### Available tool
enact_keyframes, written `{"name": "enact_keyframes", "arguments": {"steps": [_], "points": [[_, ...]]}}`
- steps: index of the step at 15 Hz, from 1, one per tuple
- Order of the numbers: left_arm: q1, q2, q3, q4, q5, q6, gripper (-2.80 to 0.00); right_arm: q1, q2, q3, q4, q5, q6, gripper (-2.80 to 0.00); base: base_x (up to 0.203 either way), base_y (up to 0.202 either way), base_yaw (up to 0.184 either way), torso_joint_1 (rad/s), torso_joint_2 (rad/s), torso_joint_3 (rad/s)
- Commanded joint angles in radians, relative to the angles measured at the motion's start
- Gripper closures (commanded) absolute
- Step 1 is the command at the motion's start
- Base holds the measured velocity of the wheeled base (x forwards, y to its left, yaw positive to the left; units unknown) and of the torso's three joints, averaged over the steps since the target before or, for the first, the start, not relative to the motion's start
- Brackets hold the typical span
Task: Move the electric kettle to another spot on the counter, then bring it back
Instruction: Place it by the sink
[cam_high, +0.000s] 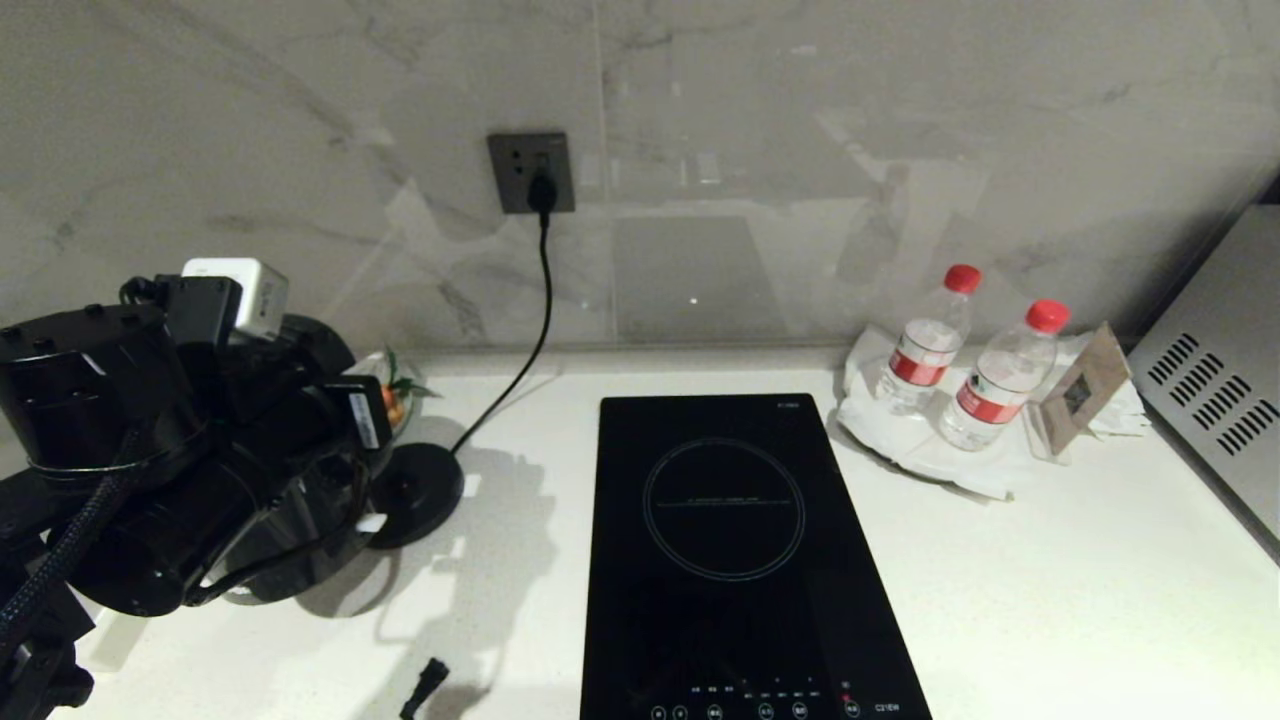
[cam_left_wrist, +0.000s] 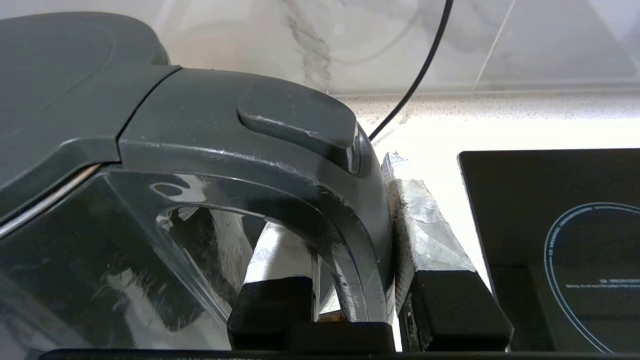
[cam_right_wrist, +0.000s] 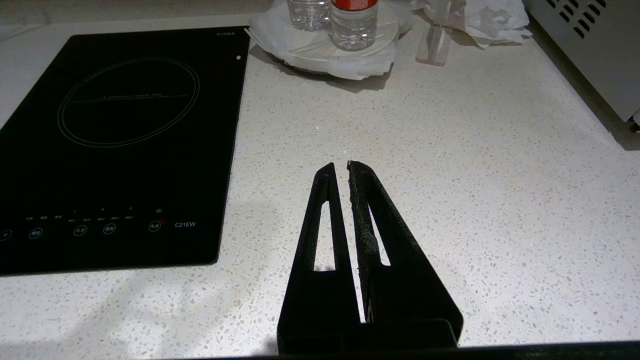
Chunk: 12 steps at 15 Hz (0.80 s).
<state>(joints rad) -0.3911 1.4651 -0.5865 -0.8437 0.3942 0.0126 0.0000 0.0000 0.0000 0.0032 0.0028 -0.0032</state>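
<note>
The white speckled tabletop carries a black induction hob at its centre, a round black corded base disc to the left, and a white plate with two water bottles at the right rear.

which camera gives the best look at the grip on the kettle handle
The left wrist view: the left gripper has its fingers clamped either side of the electric kettle handle. In the head view the left arm hides the grip. The right wrist view shows none of it.
</note>
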Motion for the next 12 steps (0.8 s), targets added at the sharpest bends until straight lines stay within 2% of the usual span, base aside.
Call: {"name": "enact_keyframes", "arguments": {"steps": [1, 12], "points": [[0.000, -0.006, 0.016, -0.006, 0.003, -0.007, 0.00, 0.000, 0.001, 0.000, 0.000, 0.000, 0.000, 0.00, 0.000, 0.000, 0.000, 0.002, -0.01, 0.154], [0.000, -0.026, 0.071, -0.006, 0.005, -0.033, 0.00, 0.000, 0.000, 0.000, 0.000, 0.000, 0.000, 0.00, 0.000, 0.000, 0.000, -0.001, 0.00, 0.199]]}}
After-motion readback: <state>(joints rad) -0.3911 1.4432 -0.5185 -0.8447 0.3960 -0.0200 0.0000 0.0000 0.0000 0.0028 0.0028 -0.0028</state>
